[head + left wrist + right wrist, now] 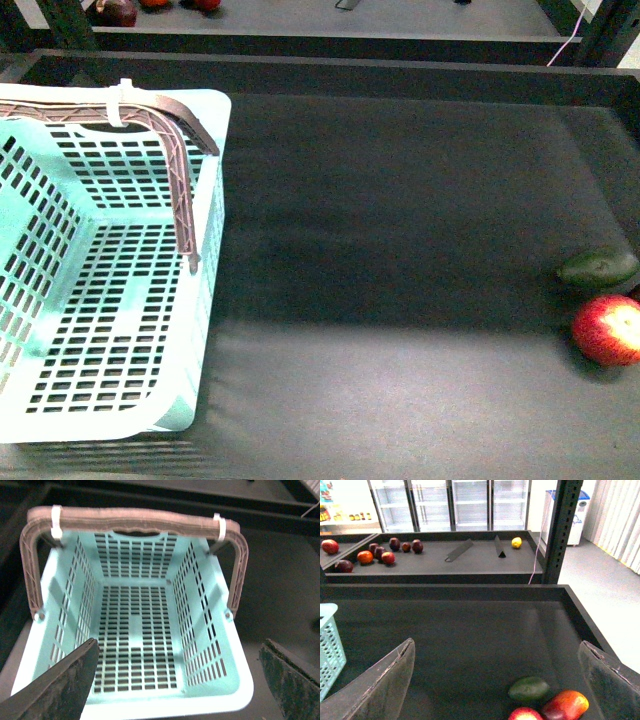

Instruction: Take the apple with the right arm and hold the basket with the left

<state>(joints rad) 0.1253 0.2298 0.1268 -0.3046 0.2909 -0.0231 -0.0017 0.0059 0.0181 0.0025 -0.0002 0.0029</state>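
The pale turquoise basket (110, 300) stands at the left of the dark table, its brownish latticed handle (180, 170) swung over the top with a white zip tie on it. The left wrist view looks down into the empty basket (135, 630); my left gripper (180, 680) hangs open above its near rim. The red apple (607, 328) with a pale patch lies at the far right edge, just in front of a dark green oval fruit (598, 267). In the right wrist view the apple (524, 714) lies low between the fingers of my open right gripper (495, 685), untouched.
A red-and-orange fruit (565, 705) lies against the apple, beside the green fruit (529, 689). A raised dark rim (330, 70) bounds the table's far side. Beyond it a second table (470, 555) holds several dark red fruits and a yellow one (516, 542).
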